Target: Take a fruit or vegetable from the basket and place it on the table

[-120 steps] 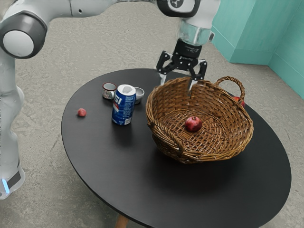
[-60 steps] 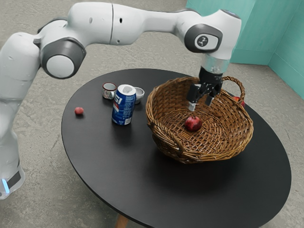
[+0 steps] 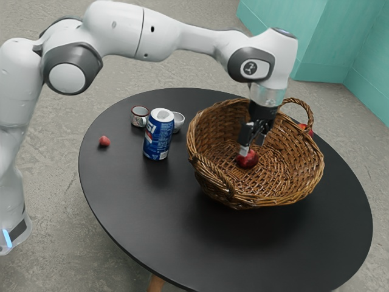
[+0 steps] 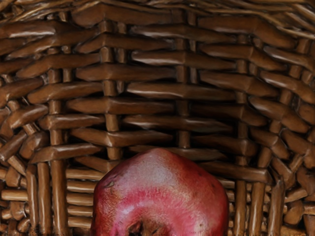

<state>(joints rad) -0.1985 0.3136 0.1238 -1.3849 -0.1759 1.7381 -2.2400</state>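
My gripper [image 3: 253, 148] is down inside the wicker basket [image 3: 298, 164], its fingers open and spread just over the red pomegranate [image 3: 247, 160]. One fingertip overlaps the fruit's upper part in the exterior view; whether it touches I cannot tell. The pomegranate rests on the basket's floor. In the wrist view the same pomegranate [image 4: 162, 191] lies close under my hand, its crown toward the camera, with the woven basket wall [image 4: 147, 73] beyond it. The basket stands on the black round table [image 3: 152, 213].
A blue Pepsi can [image 3: 158, 137] stands beside the basket, with a patterned mug [image 3: 139, 116] and a white cup [image 3: 177, 121] behind it. A small red fruit [image 3: 104, 141] lies near the table's edge. Another red fruit [image 3: 308, 130] is partly hidden behind the basket.
My gripper has come from above the basket's back rim down to the pomegranate, turning on the way. The small red fruit near the table's edge has shifted slightly. The pomegranate has stayed put.
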